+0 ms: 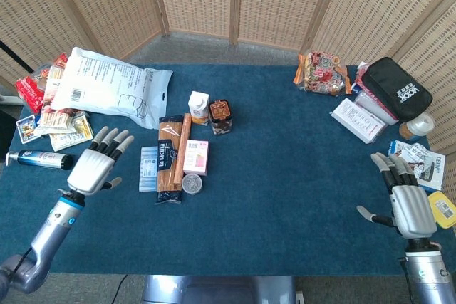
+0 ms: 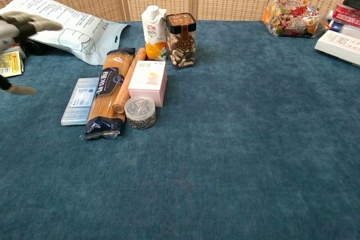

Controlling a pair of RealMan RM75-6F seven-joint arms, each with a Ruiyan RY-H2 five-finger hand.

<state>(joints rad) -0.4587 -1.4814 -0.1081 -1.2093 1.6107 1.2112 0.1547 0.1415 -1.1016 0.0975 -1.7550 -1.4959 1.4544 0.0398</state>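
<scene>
Daylight-bright and even from above in both views; the blue worktop (image 1: 285,176) shows no glare. Shadows are soft and short, tucked just beside the white bag (image 1: 107,87) and the jar (image 2: 181,40). The head view is sharp across, with slight bending of the screen panels at its edges. In the chest view the left robot hand (image 2: 14,29) is smeared with motion blur at the frame edge.

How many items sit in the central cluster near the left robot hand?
7: juice carton and brown-lidded jar at the back; spaghetti pack, wooden stick, pink box, pale blue flat pack and small round tin in front. Nothing appears hidden.
</scene>
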